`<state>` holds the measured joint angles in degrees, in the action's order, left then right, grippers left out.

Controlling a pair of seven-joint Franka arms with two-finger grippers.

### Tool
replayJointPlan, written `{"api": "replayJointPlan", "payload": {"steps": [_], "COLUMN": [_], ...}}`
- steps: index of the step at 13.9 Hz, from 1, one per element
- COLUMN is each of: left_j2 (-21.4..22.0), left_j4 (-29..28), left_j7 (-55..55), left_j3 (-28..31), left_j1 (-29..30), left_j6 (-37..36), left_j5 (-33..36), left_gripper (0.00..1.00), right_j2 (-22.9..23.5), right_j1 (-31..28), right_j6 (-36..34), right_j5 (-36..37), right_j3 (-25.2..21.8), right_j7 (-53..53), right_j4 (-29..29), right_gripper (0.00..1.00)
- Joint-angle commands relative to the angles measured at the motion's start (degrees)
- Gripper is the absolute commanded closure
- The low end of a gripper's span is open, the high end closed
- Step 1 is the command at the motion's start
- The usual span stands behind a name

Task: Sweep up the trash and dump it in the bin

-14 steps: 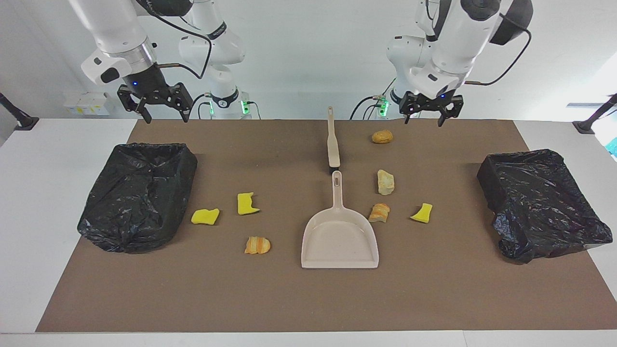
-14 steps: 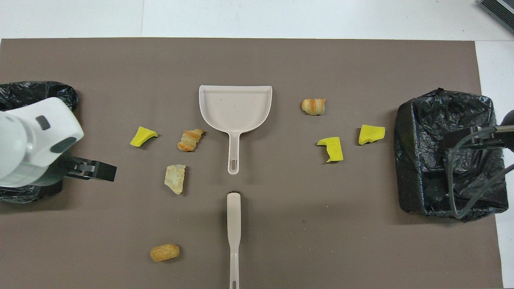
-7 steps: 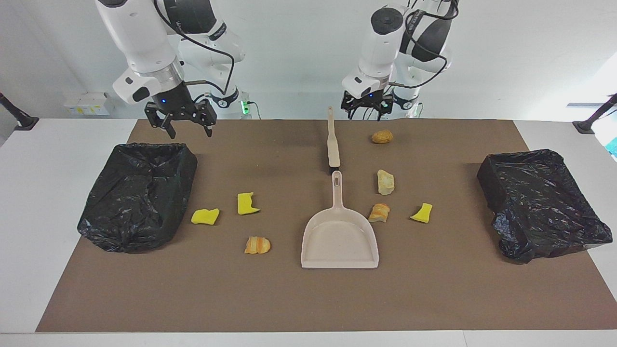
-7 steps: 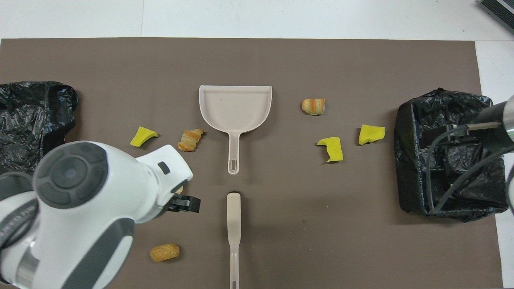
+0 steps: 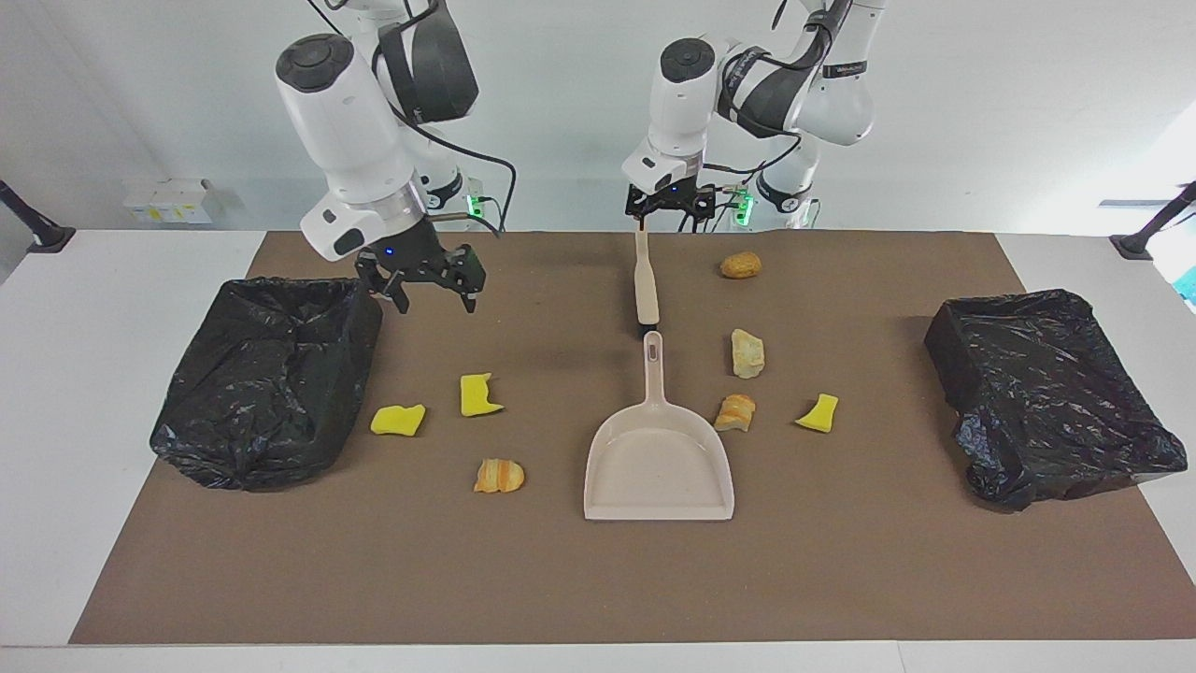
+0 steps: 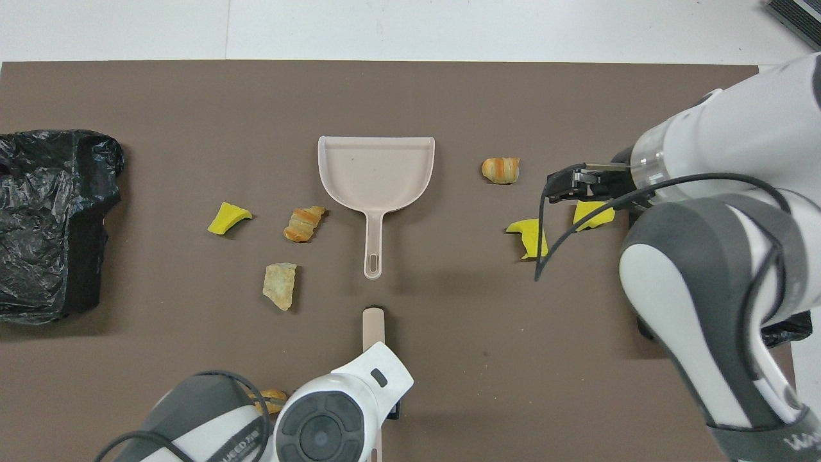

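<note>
Trash scattered on brown mat, to both sides of dustpan.
Left gripper is held over brush handle tip, finger state not discernible. Right gripper is held with fingers spread over mat beside black-bagged bin.

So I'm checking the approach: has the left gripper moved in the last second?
Yes. The left gripper has swung from near the potato-like lump to above the brush handle's tip.
</note>
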<state>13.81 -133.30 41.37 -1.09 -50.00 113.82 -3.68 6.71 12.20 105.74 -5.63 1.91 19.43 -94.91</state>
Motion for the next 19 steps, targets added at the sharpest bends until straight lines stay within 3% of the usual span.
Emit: {"api": "replayJointPlan", "payload": {"steps": [1,5,8,11,13,16,17,18,19], "left_j2": [2.0,0.1,-1.8,-2.9,-3.3,-3.3,-3.2,-3.3,-3.2], "left_j4": [-5.0,-9.5,-9.7,-10.0,-10.5,-10.6,-10.5,-10.4,-10.3], "left_j7": [2.4,2.9,3.1,3.0,3.0,3.1,3.1,3.3,3.5], "left_j3": [1.0,1.0,1.0,1.0,1.0,1.0,1.0,1.0,1.0], "left_j1": [-2.3,-6.6,-7.3,-8.4,-8.4,-8.4,-8.4,-8.4,-8.5], "left_j6": [4.2,11.4,12.8,13.6,14.6,14.5,14.4,14.0,13.6], "left_j5": [-0.6,-0.9,-1.5,-1.7,-1.7,-1.7,-1.7,-1.7,-1.7], "left_gripper": [0.0,0.0,0.0,0.0,0.01,0.26,0.45,0.88,1.0], "right_j2": [3.0,7.9,11.4,15.4,19.0,22.6,22.6,22.6,22.3], "right_j1": [3.6,8.9,14.1,17.7,20.5,23.1,23.7,24.0,23.8], "right_j6": [5.0,12.2,17.6,18.6,18.6,18.8,19.7,20.5,20.6], "right_j5": [-1.1,-1.1,-0.6,1.0,6.3,9.1,9.6,10.3,10.7], "right_j3": [-0.2,-0.2,-0.2,-0.4,-0.4,-0.5,-0.4,-0.3,-0.2], "right_j7": [4.9,12.0,17.5,20.9,26.1,29.5,29.7,29.7,29.7], "right_j4": [0.1,0.6,0.8,2.3,5.4,7.5,7.2,6.8,5.5], "right_gripper": [0.0,0.0,0.0,0.0,0.0,0.0,0.0,0.0,0.06]}}
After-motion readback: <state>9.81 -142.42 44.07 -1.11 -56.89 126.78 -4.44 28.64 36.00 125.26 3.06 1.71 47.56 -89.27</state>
